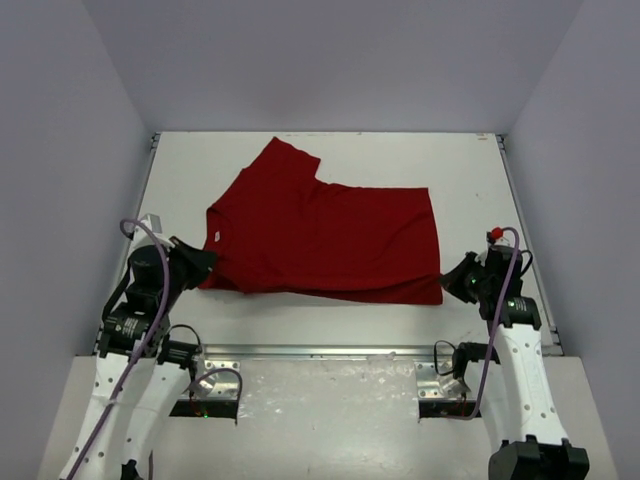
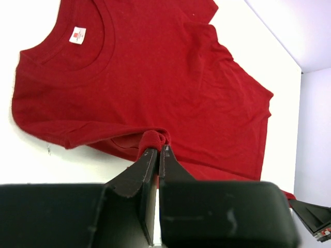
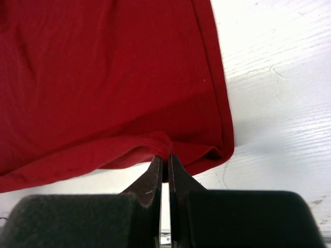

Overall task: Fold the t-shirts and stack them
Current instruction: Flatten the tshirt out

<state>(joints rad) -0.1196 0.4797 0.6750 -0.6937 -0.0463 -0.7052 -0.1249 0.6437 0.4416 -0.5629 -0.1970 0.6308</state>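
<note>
Pinching near edge of t-shirt (image 1: 330, 235): left claw (image 2: 156, 151), right claw (image 3: 165, 157).

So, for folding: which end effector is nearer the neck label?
Left. The left end effector pinches the t-shirt near the neck label; the right end effector pinches its far hem.

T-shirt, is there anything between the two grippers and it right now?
Nothing visible. The left gripper is shut on a pinch of the t-shirt's near edge at the collar end, and the right gripper is shut on the near edge at the hem end.
</note>
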